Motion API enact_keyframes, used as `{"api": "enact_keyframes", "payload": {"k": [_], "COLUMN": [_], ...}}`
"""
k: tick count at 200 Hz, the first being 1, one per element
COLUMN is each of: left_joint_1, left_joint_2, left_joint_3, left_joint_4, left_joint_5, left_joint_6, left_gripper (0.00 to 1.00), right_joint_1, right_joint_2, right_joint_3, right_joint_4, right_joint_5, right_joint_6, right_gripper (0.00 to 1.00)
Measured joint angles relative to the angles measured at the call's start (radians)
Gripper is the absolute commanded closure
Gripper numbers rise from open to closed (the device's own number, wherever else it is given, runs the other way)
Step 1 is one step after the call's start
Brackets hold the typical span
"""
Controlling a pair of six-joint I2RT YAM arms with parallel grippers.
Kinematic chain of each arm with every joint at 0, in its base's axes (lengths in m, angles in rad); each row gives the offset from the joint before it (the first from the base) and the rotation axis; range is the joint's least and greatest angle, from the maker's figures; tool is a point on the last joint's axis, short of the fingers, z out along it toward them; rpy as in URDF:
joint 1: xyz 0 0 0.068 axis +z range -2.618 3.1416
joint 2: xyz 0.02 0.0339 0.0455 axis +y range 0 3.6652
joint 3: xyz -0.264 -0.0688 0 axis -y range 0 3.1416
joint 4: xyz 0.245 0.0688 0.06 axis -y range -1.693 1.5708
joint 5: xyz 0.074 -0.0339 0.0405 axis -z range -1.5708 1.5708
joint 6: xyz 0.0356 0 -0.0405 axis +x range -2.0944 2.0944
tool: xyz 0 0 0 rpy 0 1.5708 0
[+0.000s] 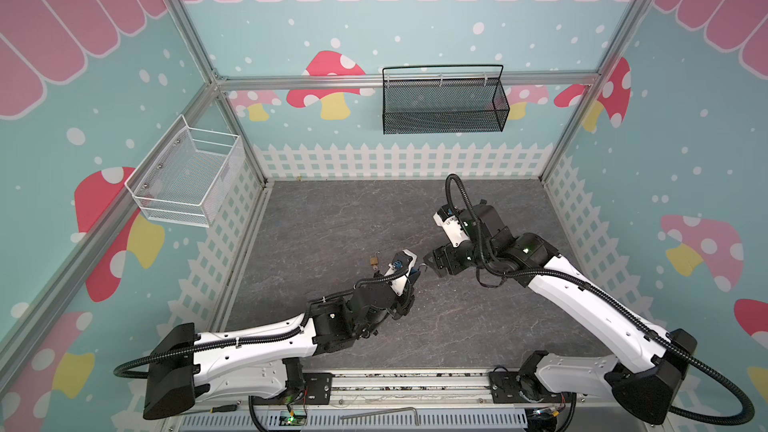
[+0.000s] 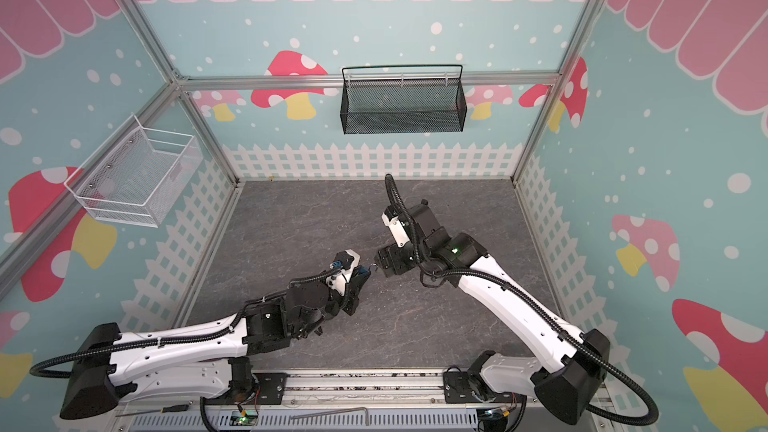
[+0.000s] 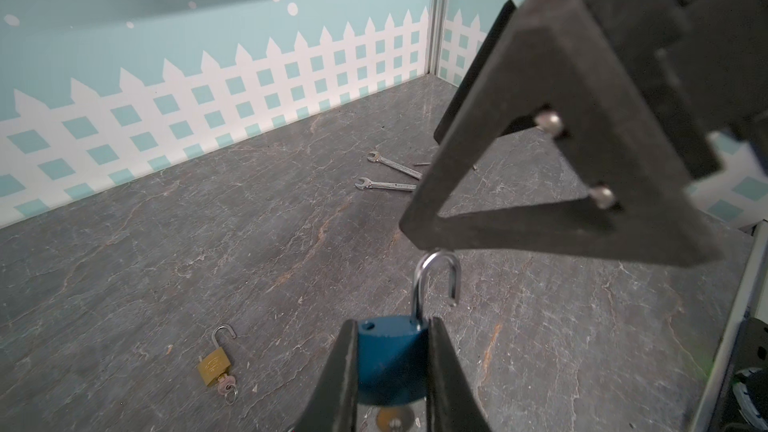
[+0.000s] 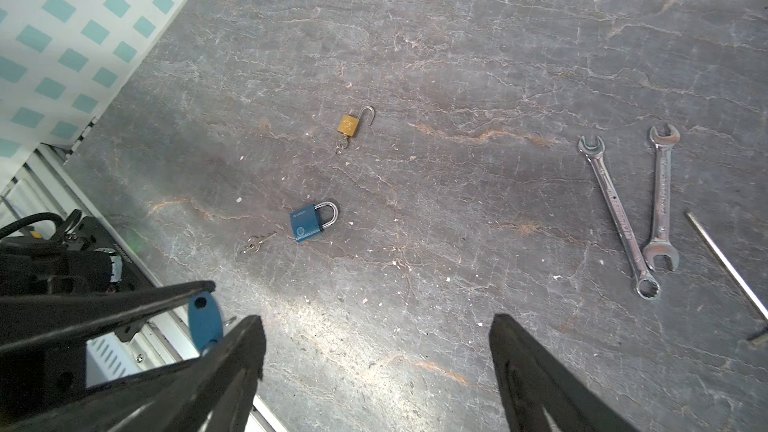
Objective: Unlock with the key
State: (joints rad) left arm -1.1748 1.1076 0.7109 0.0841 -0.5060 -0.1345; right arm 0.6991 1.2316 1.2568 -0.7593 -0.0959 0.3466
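Observation:
My left gripper is shut on a blue padlock held off the table. Its steel shackle stands open, pointing at my right gripper. A round metal piece, apparently a key's head, shows under the lock's body. My right gripper is open and empty, and one of its fingers hangs just beyond the shackle tip. In both top views the two grippers nearly meet at mid-table. A second blue padlock lies shut on the table, with a loose key beside it.
A brass padlock lies with its shackle open and a key in it; it also shows in a top view. Two wrenches and a thin metal rod lie under the right arm. White and black baskets hang on the walls.

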Motion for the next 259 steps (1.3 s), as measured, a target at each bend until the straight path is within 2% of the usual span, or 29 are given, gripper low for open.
{"api": "enact_keyframes", "payload": {"k": [78, 112, 152, 183, 259], "left_joint_1": [0.0, 0.028, 0.134, 0.189, 0.319], "left_joint_2": [0.008, 0.068, 0.211, 0.344, 0.713], "left_joint_3": [0.014, 0.115, 0.314, 0.429, 0.672], "left_joint_4": [-0.01, -0.111, -0.324, -0.467, -0.649], "left_joint_5": [-0.039, -0.059, -0.046, -0.013, 0.116], "left_joint_6": [-0.027, -0.144, -0.377, -0.497, -0.648], "left_gripper": [1.0, 1.0, 1.0, 1.0, 1.0], "right_joint_1": [-0.037, -0.093, -0.193, -0.24, -0.253], "right_joint_2": [-0.075, -0.115, -0.152, -0.177, -0.307], "right_joint_3": [-0.023, -0.081, -0.269, -0.457, -0.845], "right_joint_4": [-0.003, 0.035, 0.198, 0.348, 0.728], "right_joint_5": [-0.017, -0.019, -0.041, -0.064, -0.159], "right_joint_6": [0.003, 0.027, 0.075, 0.106, 0.111], "right_gripper": [0.1, 0.08, 0.08, 0.08, 0.08]}}
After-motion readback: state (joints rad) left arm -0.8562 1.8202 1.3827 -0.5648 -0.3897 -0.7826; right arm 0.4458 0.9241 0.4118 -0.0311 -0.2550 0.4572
